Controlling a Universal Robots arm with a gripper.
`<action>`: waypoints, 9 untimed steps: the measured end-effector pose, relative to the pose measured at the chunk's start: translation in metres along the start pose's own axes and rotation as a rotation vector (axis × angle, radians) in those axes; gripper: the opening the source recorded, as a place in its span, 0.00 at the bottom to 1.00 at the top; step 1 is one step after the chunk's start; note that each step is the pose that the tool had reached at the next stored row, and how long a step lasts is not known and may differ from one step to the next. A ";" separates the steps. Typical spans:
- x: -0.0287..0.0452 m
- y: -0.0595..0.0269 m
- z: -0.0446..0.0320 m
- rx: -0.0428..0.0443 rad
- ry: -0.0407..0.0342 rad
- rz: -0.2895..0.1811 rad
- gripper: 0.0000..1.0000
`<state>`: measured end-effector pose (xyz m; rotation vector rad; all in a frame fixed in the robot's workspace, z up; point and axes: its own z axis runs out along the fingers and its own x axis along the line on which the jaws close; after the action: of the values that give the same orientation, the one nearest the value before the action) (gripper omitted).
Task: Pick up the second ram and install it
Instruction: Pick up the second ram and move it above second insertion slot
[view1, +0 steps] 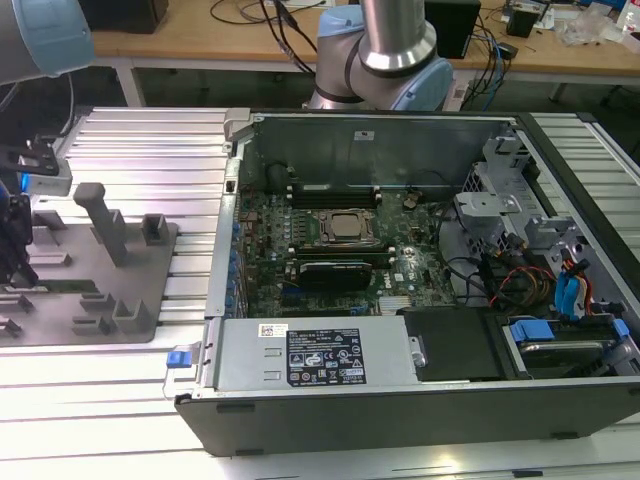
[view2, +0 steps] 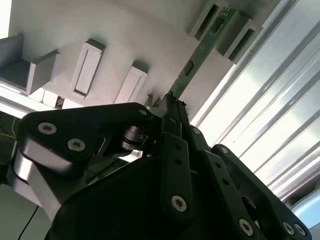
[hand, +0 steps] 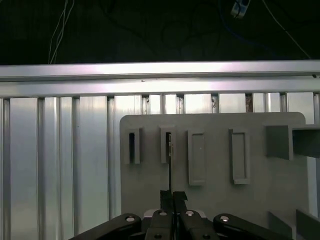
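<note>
- The gripper (view2: 170, 102) is closed, its two dark fingers pinched together on one end of the second ram (view2: 199, 52), a slim green memory stick.
- In the second wrist view the stick runs straight out from the fingertips to a pale grey holder block (view2: 234, 24), where its far end sits between two upright walls.
- In the first wrist view the same stick is seen edge-on as a thin dark line. It runs from the closed fingers to one of the narrow slots on the grey fixture plate (hand: 260, 200).
- The plate lies on a ribbed aluminium table (view1: 130, 150), at the exterior view's left, beside the open computer case (view1: 400, 420) and well apart from the motherboard inside it.
- Judged from this, the grasp is made. Whether the stick has begun to rise out of its holder cannot be told, since its far end looks level with the block.
- The stick is not yet in the computer. The motherboard (view1: 268, 240) lies exposed in the case, with long black memory slots (view1: 335, 188) running beside the processor socket (view1: 345, 228).
- The lift clear of the fixture, the carry across to the case and the seating in a slot are not yet done, so the task looks to be in its early part.
</note>
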<state>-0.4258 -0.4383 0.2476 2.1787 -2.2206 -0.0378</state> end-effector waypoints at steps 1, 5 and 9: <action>0.0000 0.0004 -0.0100 0.0000 0.0000 0.000 0.09; 0.0001 0.0012 -0.0309 0.0000 -0.0013 0.000 0.09; 0.0002 0.0017 -0.0450 0.0000 -0.0021 0.000 0.09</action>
<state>-0.4258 -0.4383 0.2926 2.1797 -2.2217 -0.0401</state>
